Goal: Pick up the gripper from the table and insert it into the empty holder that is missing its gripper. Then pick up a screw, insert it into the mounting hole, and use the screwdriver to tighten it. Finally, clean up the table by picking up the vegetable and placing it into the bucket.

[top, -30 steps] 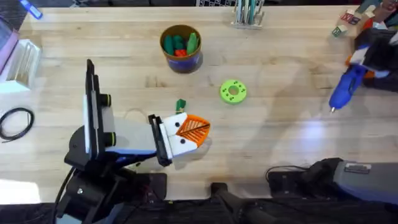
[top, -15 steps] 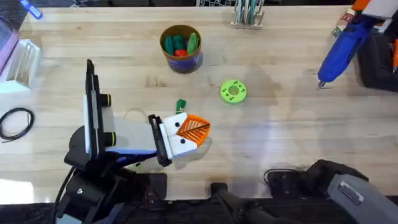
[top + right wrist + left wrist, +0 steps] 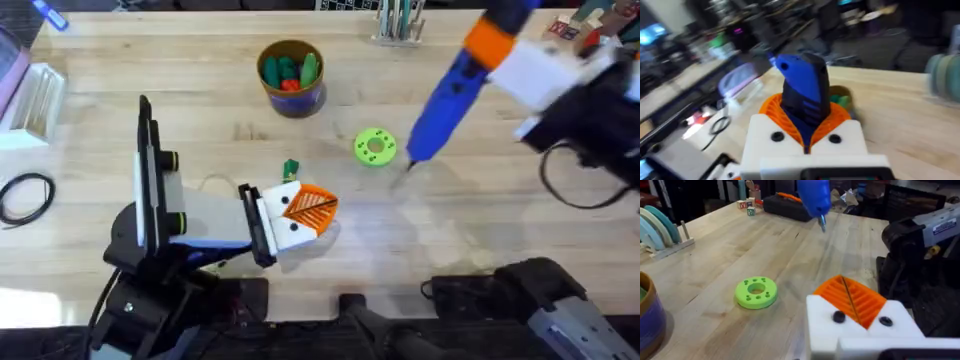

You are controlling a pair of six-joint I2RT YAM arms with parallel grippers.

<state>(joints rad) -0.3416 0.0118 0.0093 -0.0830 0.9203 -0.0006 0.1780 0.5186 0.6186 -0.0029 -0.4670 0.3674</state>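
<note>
Your right gripper [image 3: 500,48] is clamping the screwdriver [image 3: 445,98] in the air above the table [image 3: 480,220]. Its long axis is slanting, the metal bit pointing down toward the green disc [image 3: 375,147], just beside it. Your left gripper [image 3: 305,212] is sitting near the table's front edge with its orange pads pressed together, holding nothing.

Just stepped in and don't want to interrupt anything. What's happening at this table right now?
The right gripper is clamped on the blue screwdriver, carrying it above the table with its bit pointing down near the green disc. The left gripper rests low on the wood, fingers together. The bucket at the back already holds toy vegetables.
</note>
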